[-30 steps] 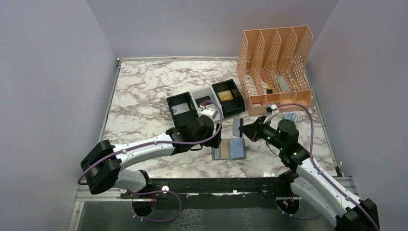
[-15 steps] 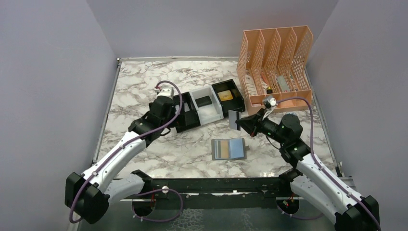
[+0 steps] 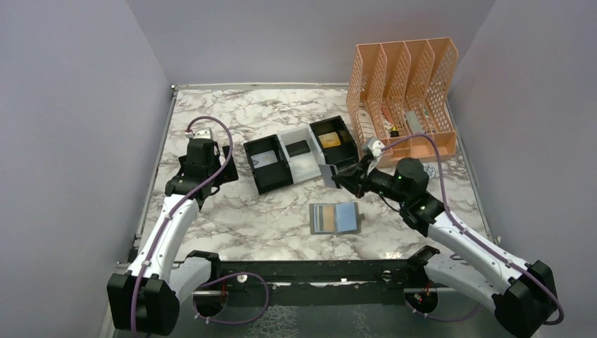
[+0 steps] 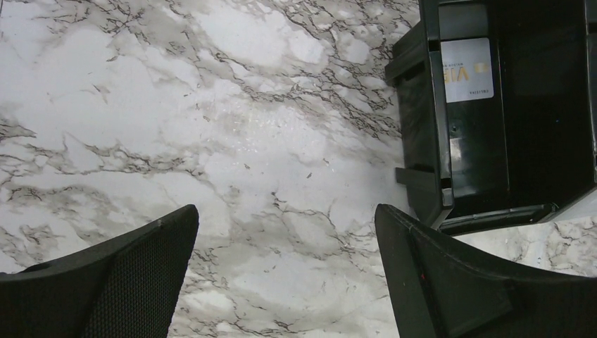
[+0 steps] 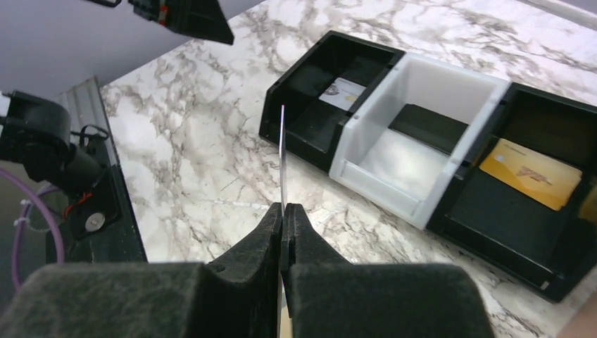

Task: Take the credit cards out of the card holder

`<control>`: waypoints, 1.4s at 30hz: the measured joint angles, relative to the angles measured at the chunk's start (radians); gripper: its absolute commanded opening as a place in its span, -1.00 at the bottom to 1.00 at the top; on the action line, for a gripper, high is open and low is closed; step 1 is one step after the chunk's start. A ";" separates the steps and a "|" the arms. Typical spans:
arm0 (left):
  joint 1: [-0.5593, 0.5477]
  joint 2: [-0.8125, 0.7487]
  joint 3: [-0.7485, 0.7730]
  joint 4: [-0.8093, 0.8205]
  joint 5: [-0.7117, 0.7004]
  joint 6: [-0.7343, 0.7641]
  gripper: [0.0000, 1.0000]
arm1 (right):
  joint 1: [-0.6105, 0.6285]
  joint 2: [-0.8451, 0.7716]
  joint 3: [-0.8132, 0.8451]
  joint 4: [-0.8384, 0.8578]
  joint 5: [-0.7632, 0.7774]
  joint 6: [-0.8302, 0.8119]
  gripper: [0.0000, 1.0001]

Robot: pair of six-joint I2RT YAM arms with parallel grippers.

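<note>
White card (gold lettering, illegible) lies in 1 black compartment.

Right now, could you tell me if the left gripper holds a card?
No, the left gripper is open above the marble table, nothing between its jaws.

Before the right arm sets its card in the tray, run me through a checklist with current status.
1. Grip: right fingers clamped on the card, edge-on: ok.
2. Room in the three-compartment tray: ok, free floor in each.
3. Path: left fingers open, off to the tray's side: ok.
4. State of the card holder: lies open, ok.
5. More cards inside it: cannot tell.
</note>
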State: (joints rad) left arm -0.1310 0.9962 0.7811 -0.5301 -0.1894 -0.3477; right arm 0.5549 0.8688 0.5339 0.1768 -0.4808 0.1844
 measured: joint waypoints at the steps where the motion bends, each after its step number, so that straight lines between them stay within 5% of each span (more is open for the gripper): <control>1: -0.001 -0.005 -0.002 0.000 0.000 0.000 0.99 | 0.022 0.013 0.005 0.001 0.006 -0.020 -0.98; 16: -0.001 -0.122 -0.013 0.006 -0.095 -0.001 0.98 | 0.485 0.497 0.357 -0.004 0.435 -0.541 -0.98; 24: -0.001 -0.169 -0.021 0.007 -0.188 -0.009 0.99 | 0.504 0.691 0.437 0.011 0.591 -0.729 -0.98; 42: -0.001 -0.200 -0.021 0.007 -0.250 -0.017 0.99 | 0.503 1.048 0.713 0.027 0.667 -0.830 -0.98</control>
State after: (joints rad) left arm -0.1322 0.7963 0.7605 -0.5232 -0.4393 -0.3645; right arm 1.0580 1.9171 1.2472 0.2035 0.1864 -0.6456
